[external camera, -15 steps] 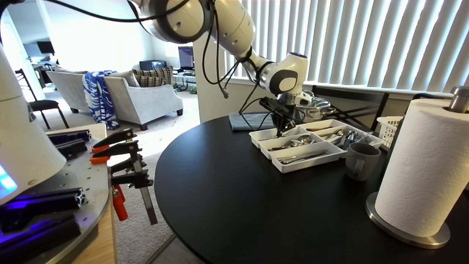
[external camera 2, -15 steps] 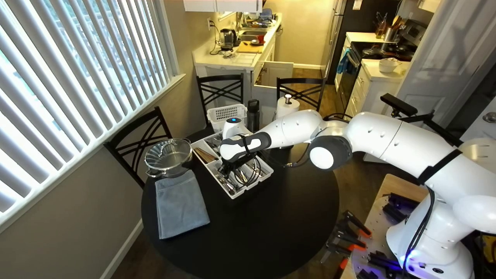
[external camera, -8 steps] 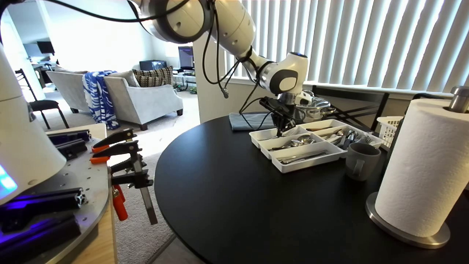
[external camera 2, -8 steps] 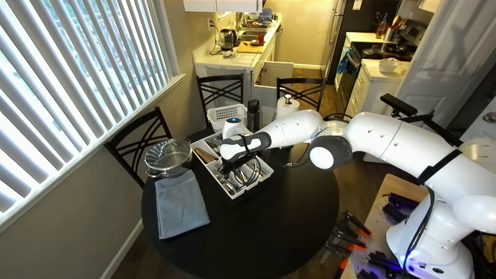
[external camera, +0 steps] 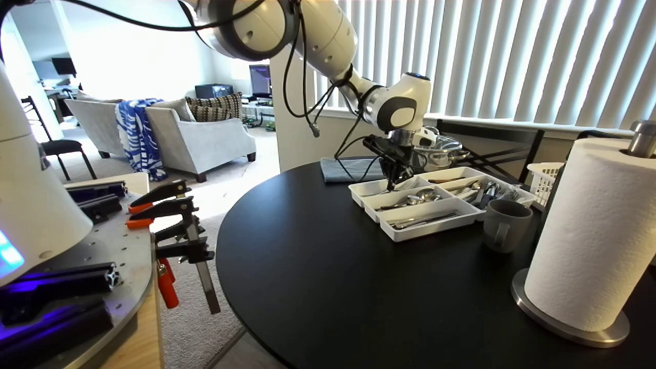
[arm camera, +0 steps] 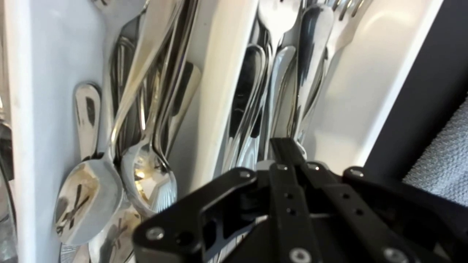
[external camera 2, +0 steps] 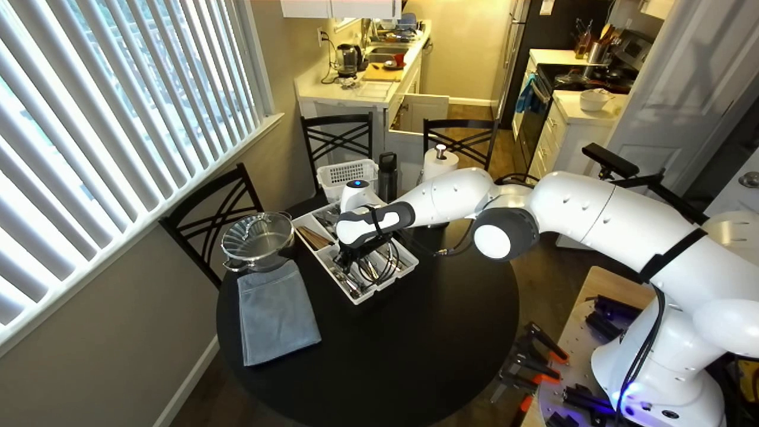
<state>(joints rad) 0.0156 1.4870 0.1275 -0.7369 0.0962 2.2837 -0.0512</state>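
My black gripper point(arm camera: 283, 146) is shut, its fingertips meeting with nothing visible between them. It points down into the outer compartment of a white cutlery tray point(external camera: 435, 228), just above or against the metal cutlery there; contact cannot be told. Forks point(arm camera: 279, 16) and shiny handles point(arm camera: 310, 47) lie lengthwise in that compartment, partly hidden by the gripper. Beyond a white divider point(arm camera: 219, 73), the neighbouring compartment holds several spoons point(arm camera: 89, 197). In an exterior view the gripper point(external camera 2: 343, 265) hangs over the tray's near-cloth side, with its cables looping over the cutlery.
A folded grey-blue cloth point(external camera 2: 278, 314) and a glass-lidded pot point(external camera 2: 258, 240) lie beside the tray on the round black table point(external camera: 328, 271). Around its other side stand a grey mug point(external camera: 506, 225), a paper towel roll point(external camera: 589, 236), a dark bottle point(external camera 2: 388, 178) and a white basket point(external camera 2: 347, 173).
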